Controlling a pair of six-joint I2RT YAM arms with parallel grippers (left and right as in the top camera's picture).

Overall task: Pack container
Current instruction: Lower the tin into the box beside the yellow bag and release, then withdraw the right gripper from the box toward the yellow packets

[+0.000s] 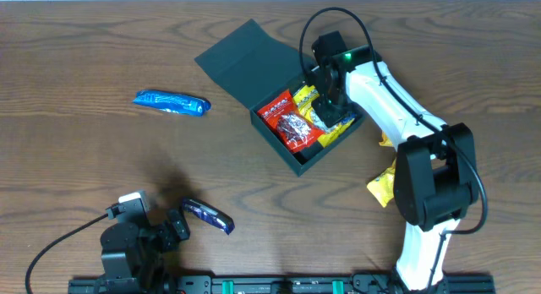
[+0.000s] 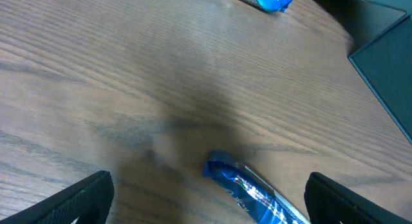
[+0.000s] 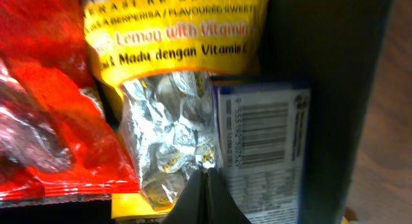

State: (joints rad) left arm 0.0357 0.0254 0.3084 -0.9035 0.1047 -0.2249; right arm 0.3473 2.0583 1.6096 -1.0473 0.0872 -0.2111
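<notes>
Lower left of the overhead view: the left arm (image 1: 127,239) sits low at the bottom edge. The left end effector (image 2: 209,185) is spread wide with nothing in it. A dark blue packet (image 1: 209,215) lies flat on the bench (image 1: 84,159) between the two fingers (image 2: 84,198), and neither looks to be touching it.

Upper left: a light blue packet (image 1: 172,102) lies alone on the bench, well apart from the left arm.

Centre, upper half: the container (image 1: 292,159) sits rotated on the bench, its flap lid (image 1: 245,62) open and lying back toward the upper left. Inside, a red packet (image 1: 287,121) fills the left part, with a yellow packet (image 3: 174,56) just beside it on the right.

The right end effector (image 3: 206,198) is down inside the container's right corner, fingers pressed fully together. The tip is over the seam between the yellow packet and a white barcode packet (image 3: 261,140), which lies against the dark inner wall. Nothing is visibly pinched.

Right of the container: a second yellow packet (image 1: 382,186) lies on the bench, touching or just beside the right arm (image 1: 431,184) – can't tell which.
</notes>
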